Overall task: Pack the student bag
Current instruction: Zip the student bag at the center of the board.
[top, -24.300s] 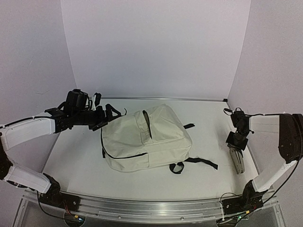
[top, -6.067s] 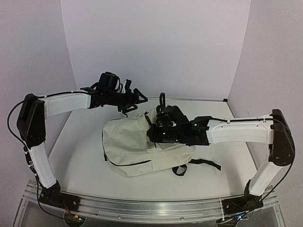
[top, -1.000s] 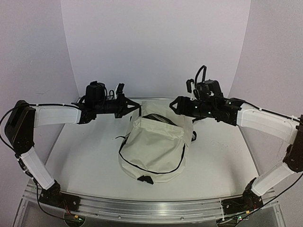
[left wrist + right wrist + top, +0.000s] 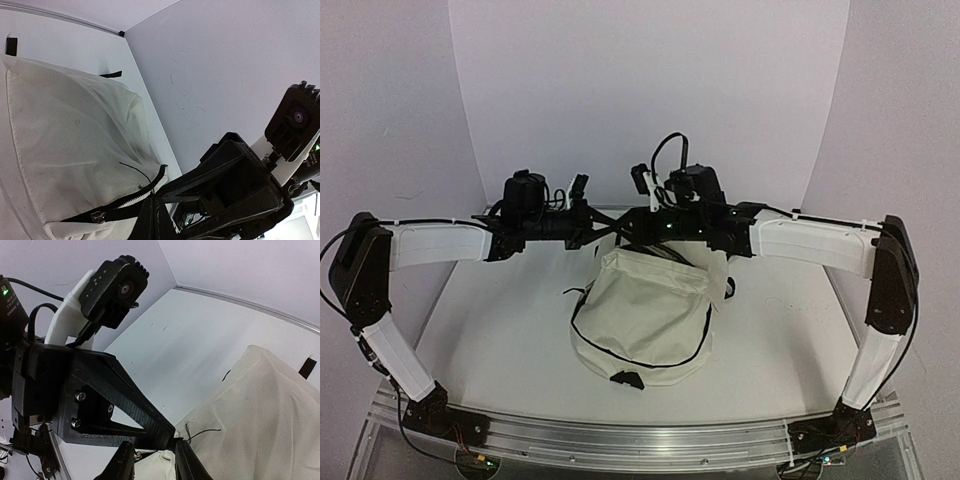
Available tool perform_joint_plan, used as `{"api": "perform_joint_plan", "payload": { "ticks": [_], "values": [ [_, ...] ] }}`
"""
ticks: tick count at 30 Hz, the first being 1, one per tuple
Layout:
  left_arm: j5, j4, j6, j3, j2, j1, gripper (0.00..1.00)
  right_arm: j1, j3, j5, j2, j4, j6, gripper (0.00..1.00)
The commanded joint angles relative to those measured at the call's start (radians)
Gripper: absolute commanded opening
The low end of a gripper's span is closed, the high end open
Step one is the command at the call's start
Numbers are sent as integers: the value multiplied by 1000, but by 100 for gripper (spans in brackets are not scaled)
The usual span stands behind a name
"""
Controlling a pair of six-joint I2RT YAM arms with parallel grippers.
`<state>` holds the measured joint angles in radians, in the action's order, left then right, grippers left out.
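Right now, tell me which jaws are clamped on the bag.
The left gripper's, shut on the student bag's zippered rim; the right gripper's jaws stand apart.

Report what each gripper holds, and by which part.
Left gripper pinches the student bag by its top rim at the zipper. Right gripper straddles that rim close by; whether it grips cannot be told.

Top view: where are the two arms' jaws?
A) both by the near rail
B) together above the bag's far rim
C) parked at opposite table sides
B: the left arm and right arm reach inward, jaws meeting over the student bag's far rim.
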<state>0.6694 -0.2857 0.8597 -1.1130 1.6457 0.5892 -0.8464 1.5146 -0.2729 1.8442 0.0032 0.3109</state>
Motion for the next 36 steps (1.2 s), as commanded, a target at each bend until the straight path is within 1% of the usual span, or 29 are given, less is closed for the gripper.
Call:
{"api": "perform_joint_plan", "payload": {
  "ticks": [1, 8, 12, 25, 30, 32, 34, 36],
  "values": [
    [-33, -8, -24, -45, -80, 0, 0, 8, 43, 6, 31, 33, -32, 26],
    [-111, 60, -20, -50, -83, -6, 0, 8, 3, -8, 19, 34, -31, 24],
    [-98, 47, -13, -54, -80, -8, 0, 8, -11, -2, 20, 34, -37, 24],
    [-52, 5, 15, -55, -64, -8, 0, 9, 61, 8, 106, 33, -66, 20],
    [-48, 9, 18, -56, -59, -8, 0, 7, 86, 6, 122, 34, -70, 13],
    [-47, 11, 17, -57, -58, -8, 0, 8, 93, 8, 125, 35, -70, 8],
    [-46, 15, 13, -56, -56, -8, 0, 8, 93, 19, 124, 35, -68, 1],
    [-48, 26, 3, -55, -57, -8, 0, 7, 85, 35, 115, 40, -62, 0]
  ]
}}
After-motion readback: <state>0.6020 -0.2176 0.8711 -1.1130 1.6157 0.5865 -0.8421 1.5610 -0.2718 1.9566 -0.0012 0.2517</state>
